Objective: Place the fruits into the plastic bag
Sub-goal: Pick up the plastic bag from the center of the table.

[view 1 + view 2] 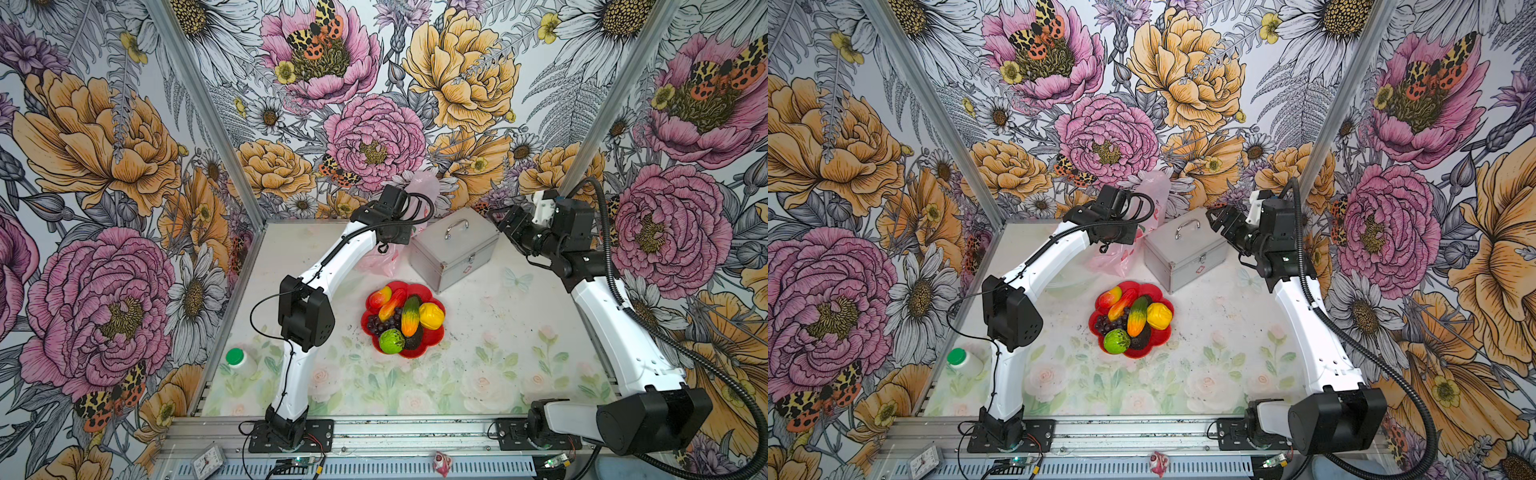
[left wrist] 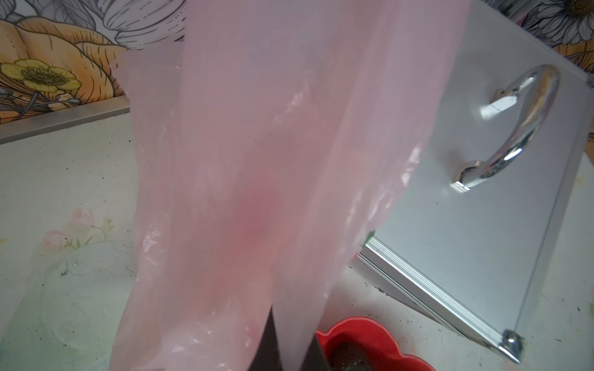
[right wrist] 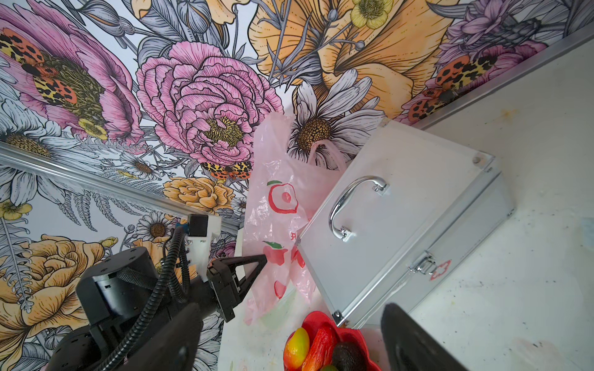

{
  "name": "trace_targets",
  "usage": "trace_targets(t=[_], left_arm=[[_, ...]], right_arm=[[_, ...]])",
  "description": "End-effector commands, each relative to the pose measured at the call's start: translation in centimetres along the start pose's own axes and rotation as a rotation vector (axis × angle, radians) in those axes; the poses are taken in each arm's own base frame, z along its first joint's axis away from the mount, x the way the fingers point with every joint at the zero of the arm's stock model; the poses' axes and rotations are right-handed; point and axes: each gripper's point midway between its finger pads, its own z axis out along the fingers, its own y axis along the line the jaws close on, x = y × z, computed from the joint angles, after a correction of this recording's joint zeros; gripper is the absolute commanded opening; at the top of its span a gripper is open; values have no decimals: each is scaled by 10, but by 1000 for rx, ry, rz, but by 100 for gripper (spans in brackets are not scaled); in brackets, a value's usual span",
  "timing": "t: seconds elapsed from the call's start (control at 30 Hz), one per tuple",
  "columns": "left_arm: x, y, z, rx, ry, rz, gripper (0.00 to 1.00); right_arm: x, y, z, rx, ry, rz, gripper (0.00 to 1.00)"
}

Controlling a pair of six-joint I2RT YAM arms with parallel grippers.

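The fruits lie heaped in a red flower-shaped dish (image 1: 434,341) at mid-table: yellow lemon (image 1: 432,316), green lime (image 1: 391,340), a long green-orange one (image 1: 411,316), two red-yellow mangoes (image 1: 380,296), purple grapes (image 1: 377,325) and a dark avocado (image 1: 416,340). The pale-pink plastic bag (image 3: 276,192) stands crumpled behind the dish, against the case's left side. My left gripper (image 3: 262,257) points down and is shut on its film, which fills the left wrist view (image 2: 257,160). My right gripper (image 1: 494,215) hangs open and empty above the case's right end.
A silver metal case (image 1: 453,249) with a chrome handle sits at the back, right of the bag. A white bottle with a green cap (image 1: 237,359) stands at the table's left edge. Flowered walls close in the left, back and right sides.
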Motion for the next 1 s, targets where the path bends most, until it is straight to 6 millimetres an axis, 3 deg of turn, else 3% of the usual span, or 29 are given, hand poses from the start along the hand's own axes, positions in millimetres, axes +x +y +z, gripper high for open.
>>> trace_targets(t=[0.0, 0.33, 0.53, 0.7, 0.97], left_arm=[[-22, 3, -46, 16, -87, -26, 0], [-32, -20, -119, 116, -188, -59, 0], [-30, -70, -151, 245, -211, -63, 0], [-10, -113, -155, 347, -150, -90, 0], [41, -189, -133, 457, -4, -5, 0]], right_arm=[[-10, 17, 1, -43, -4, -7, 89], [-10, 37, 14, -106, 54, 36, 89], [-6, 44, 9, -121, 55, 25, 89], [1, 31, 2, -74, 49, 26, 89], [1, -10, -15, 106, -13, 59, 89]])
